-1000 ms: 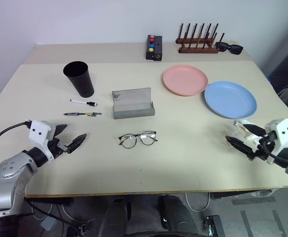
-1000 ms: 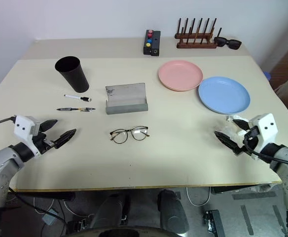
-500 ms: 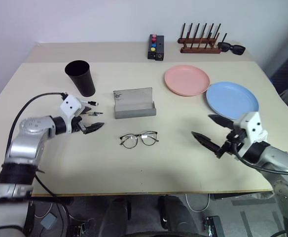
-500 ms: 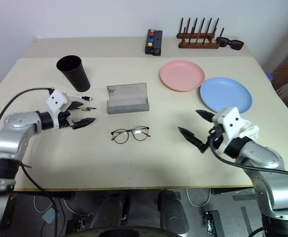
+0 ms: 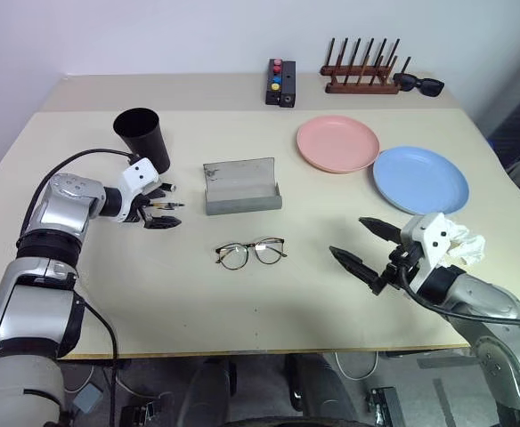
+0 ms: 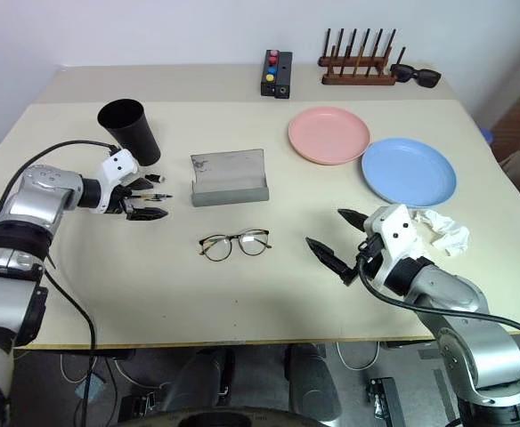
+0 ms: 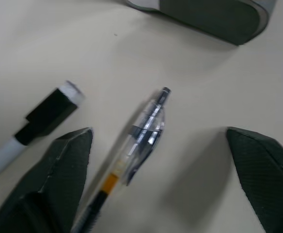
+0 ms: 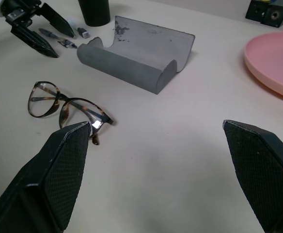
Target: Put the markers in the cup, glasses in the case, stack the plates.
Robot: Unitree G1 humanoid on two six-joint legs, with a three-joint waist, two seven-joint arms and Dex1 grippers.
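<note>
A: Two plates are lying flat at the far right of the table (image 5: 82, 294): the pink plate (image 5: 336, 143) and the blue plate (image 5: 419, 179), rims just touching, not stacked.

B: Noted. Case?

A: The grey case (image 5: 241, 187) is sitting mid-table with its lid standing open and nothing in it. A dark smudge is showing on the lid's inner face; I cannot make out any lettering there.

B: Cup and glasses?

A: The black cup (image 5: 142, 140) is standing upright at far left. The glasses (image 5: 250, 252) are resting on the table just in front of the case, apart from it.

B: Grippers?

A: The right gripper (image 5: 361, 246) is hovering with fingers spread wide, to the right of the glasses and holding nothing. The left gripper (image 5: 158, 205) is pointing down over the markers, fingers apart and straddling the dark marker (image 7: 140, 136); no contact is visible.

B: Markers themselves?

A: The white marker (image 7: 32, 128) is lying just beside the dark one, near the cup's base, both on the table. A yellow band is showing on the dark one; no print is readable.
</note>
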